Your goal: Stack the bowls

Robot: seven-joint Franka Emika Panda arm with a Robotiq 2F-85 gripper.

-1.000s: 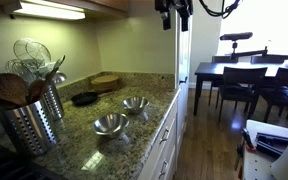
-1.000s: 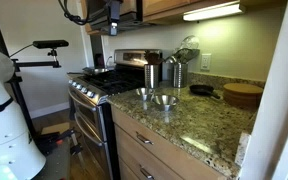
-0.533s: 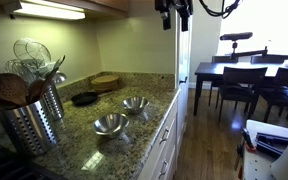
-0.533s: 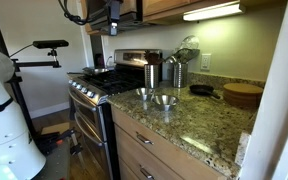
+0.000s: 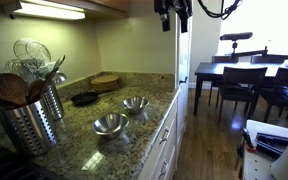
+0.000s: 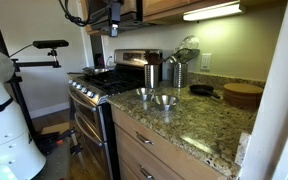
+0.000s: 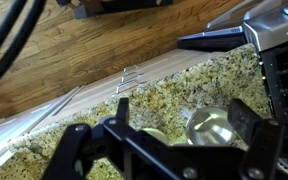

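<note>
Two shiny steel bowls sit side by side on the granite counter [image 5: 144, 125]: one bowl [image 5: 110, 125] nearer the front, the other bowl [image 5: 135, 104] just behind it. Both show in an exterior view as one bowl [image 6: 145, 94] and the other bowl [image 6: 165, 101]. In the wrist view one bowl [image 7: 216, 125] lies between the fingers and a second bowl [image 7: 154, 135] is partly hidden by the gripper body. My gripper [image 5: 172, 20] hangs high above the counter, open and empty; it also shows in the wrist view [image 7: 184, 125] and near the cabinets [image 6: 114, 22].
A flat black dish [image 5: 84, 98] and a round wooden board [image 5: 105, 80] lie at the back. A steel utensil holder [image 5: 34, 112] stands near. A stove [image 6: 104, 85] adjoins the counter. A dining table [image 5: 244, 72] stands beyond the wooden floor [image 7: 74, 50].
</note>
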